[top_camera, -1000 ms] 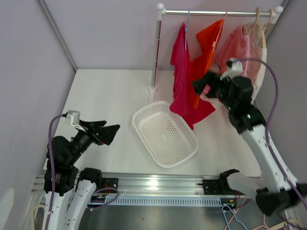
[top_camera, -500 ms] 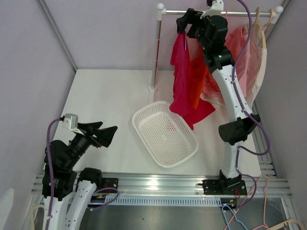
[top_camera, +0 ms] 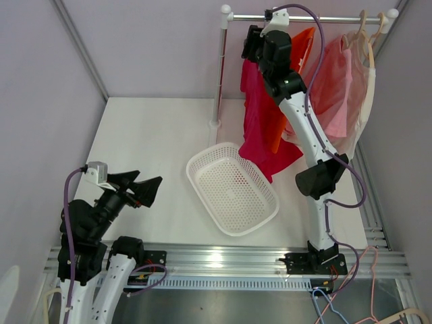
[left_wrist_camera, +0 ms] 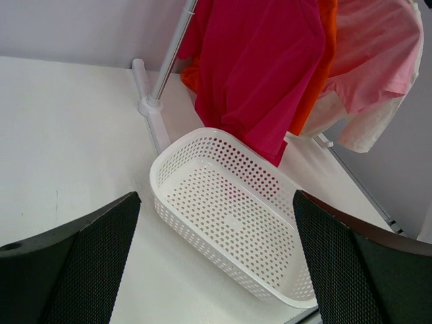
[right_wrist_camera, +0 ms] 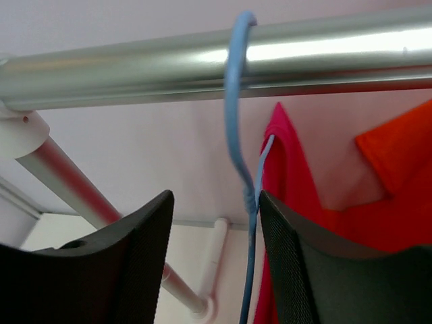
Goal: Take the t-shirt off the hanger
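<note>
Two arms are showing from above. The right gripper is hovering at the left end of the rail. The crimson t-shirt is hanging below that rail, with a white basket lying under it. The left gripper is waiting well away from the rail, fingers spread wide and empty.

Through the left wrist, the t-shirt is draping beneath the rail beside an orange shirt.

Through the right wrist, the blue hanger is hooking over the rail, its neck passing between the parted fingers, unclamped.
</note>
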`<state>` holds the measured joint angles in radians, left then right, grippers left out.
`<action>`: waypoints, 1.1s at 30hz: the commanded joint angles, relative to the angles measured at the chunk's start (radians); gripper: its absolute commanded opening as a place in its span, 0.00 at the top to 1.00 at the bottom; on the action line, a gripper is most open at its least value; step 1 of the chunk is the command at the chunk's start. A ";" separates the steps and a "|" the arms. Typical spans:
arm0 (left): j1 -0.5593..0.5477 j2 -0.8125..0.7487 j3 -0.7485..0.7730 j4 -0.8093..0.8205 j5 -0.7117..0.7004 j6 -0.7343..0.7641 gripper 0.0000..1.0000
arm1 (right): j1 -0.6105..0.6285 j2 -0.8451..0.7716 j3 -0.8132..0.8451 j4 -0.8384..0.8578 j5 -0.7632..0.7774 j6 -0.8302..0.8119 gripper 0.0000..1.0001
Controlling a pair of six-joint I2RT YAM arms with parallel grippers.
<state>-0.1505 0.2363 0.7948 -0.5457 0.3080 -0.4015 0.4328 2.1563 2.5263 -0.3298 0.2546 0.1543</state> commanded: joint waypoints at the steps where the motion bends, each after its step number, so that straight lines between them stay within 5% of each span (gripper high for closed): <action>1: -0.001 -0.006 0.032 0.006 -0.020 0.029 0.01 | 0.038 -0.013 0.006 0.041 0.164 -0.105 0.44; 6: -0.001 -0.005 0.027 0.009 -0.026 0.033 0.01 | 0.050 -0.004 0.008 0.040 0.248 -0.134 0.49; 9: -0.001 -0.002 0.020 0.012 -0.024 0.035 0.01 | 0.050 -0.007 -0.003 0.054 0.316 -0.134 0.96; 10: -0.001 0.000 0.023 0.012 -0.024 0.036 0.00 | 0.046 -0.003 0.003 0.055 0.311 -0.134 0.99; 23: -0.001 0.015 0.017 0.013 0.003 0.035 0.00 | -0.028 -0.087 0.088 0.104 0.144 -0.065 1.00; 29: -0.001 0.067 0.063 -0.042 -0.064 0.029 0.00 | 0.020 -0.200 0.048 -0.122 0.380 0.029 1.00; 33: -0.001 0.110 0.133 -0.030 -0.003 0.042 0.01 | 0.081 -0.439 -0.264 -0.099 0.476 0.151 1.00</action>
<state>-0.1505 0.3214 0.8501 -0.5892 0.2703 -0.3820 0.4793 1.9312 2.3863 -0.4564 0.6231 0.2043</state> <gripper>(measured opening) 0.994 0.020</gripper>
